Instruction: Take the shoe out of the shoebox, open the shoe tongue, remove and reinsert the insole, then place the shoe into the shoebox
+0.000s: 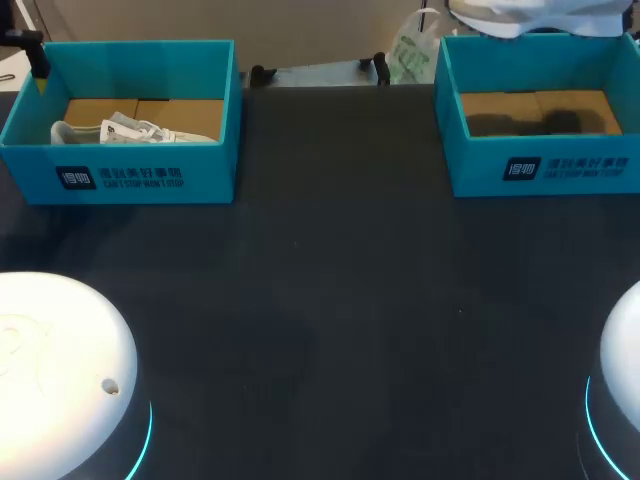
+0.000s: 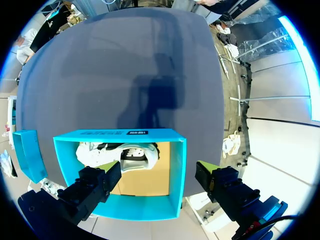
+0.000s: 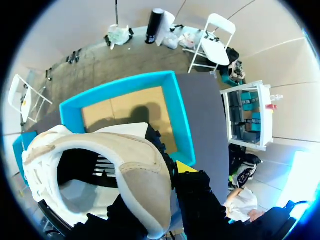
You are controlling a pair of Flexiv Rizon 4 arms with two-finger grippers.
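Head view: on the dark desk (image 1: 330,270), a teal shoebox (image 1: 130,175) is sitting at ten o'clock with a white sneaker (image 1: 120,130) lying inside. A second shoebox (image 1: 545,165) is standing at two o'clock, and a lifted shoe (image 1: 540,15) is hanging above it.

Left wrist view: the left pincer (image 2: 157,172) is hovering spread wide above the sneaker's box, touching nothing.

Right wrist view: the right pincer (image 3: 167,155) is seemingly clamping the lifted shoe's rim, one finger inside and one outside, over the second shoebox.

Left shoebox (image 1: 150,175): teal, lidless, brown cardboard floor; was set at the table's far left.
Trimmed shoe (image 1: 120,131): white with black trim; was laid on its side inside the left shoebox.
Right shoebox (image 1: 540,165): matching teal, lidless; was set at the far right.
Pale shoe (image 3: 135,170): white, beige heel patch; was held aloft above the right shoebox.
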